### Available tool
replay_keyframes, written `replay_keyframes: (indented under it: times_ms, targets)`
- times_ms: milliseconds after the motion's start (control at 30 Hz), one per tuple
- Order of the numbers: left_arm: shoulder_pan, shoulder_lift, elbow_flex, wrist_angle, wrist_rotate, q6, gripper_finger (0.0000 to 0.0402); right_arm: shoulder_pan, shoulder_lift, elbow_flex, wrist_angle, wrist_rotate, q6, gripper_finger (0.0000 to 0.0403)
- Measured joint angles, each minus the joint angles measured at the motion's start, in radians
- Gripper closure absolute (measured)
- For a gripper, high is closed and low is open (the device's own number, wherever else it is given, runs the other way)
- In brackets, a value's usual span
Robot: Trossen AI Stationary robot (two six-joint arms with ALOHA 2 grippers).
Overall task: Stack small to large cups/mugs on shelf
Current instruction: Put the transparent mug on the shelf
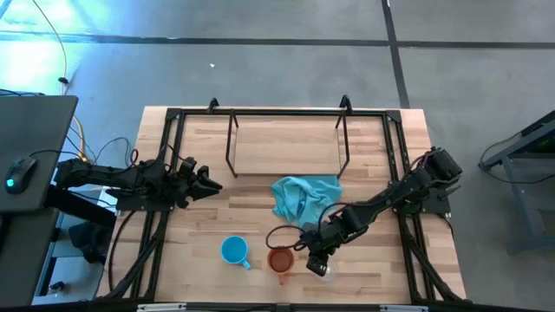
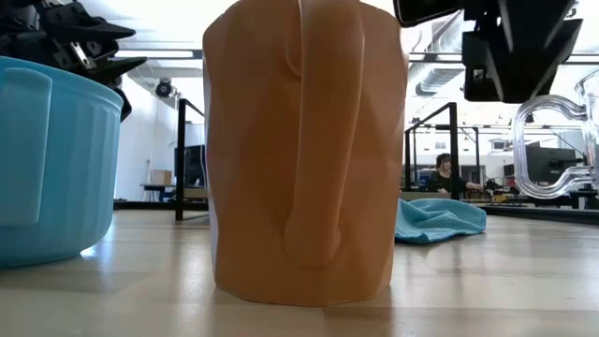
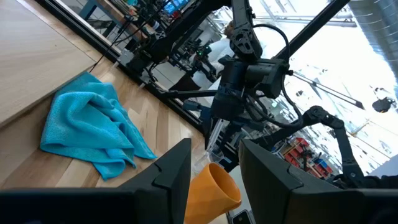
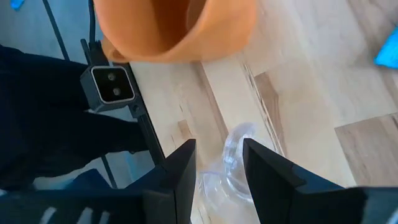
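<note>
The orange-brown mug (image 1: pixel 280 260) and the bright blue mug (image 1: pixel 234 251) stand on their bases near the table's front edge. Just right of the orange mug is the clear glass cup (image 1: pixel 323 269), with my right gripper (image 1: pixel 317 260) part open above it. The shelf (image 1: pixel 286 147) stands at the far middle of the table, and a teal cloth (image 1: pixel 303 198) lies in front of it. My left gripper (image 1: pixel 208 185) waits open and level at the table's left, touching nothing. My right gripper has the glass cup (image 4: pixel 231 163) below its two fingers, which slant down from the table's far right. They pinch nothing yet. The cup stands on the table, its handle (image 2: pixel 541 150) toward the orange mug (image 2: pixel 304 150).
Black frame rails (image 1: pixel 401 173) run along both sides of the table. A small camera (image 4: pixel 112 84) sits at the near edge by the orange mug. A desk with a mouse (image 1: pixel 22 169) stands left of the table. A person (image 2: pixel 442 173) sits in the room behind.
</note>
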Motion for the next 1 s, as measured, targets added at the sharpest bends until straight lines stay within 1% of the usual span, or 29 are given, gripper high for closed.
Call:
replay_keyframes:
  times_ms: [233,367,633,900,1000]
  targets:
    - [0.0,0.0,0.0,0.0,0.0,-0.003,0.0277,0.006,0.048,0.0,0.038,-0.008,0.0,0.0279]
    - [0.0,0.0,0.0,0.0,0.0,-0.01,0.0277,0.007,0.05,0.0,0.032,-0.007,-0.002,0.0279]
    - [0.0,0.0,0.0,0.0,0.0,-0.019,0.0277,0.022,0.05,0.0,-0.041,-0.011,0.0,0.0279]
    - [0.0,0.0,0.0,0.0,0.0,-0.02,0.0277,0.026,0.05,0.0,-0.06,-0.009,-0.001,0.0279]
    - [0.0,0.0,0.0,0.0,0.0,-0.026,0.0277,0.026,0.05,0.0,-0.08,-0.009,-0.002,0.029]
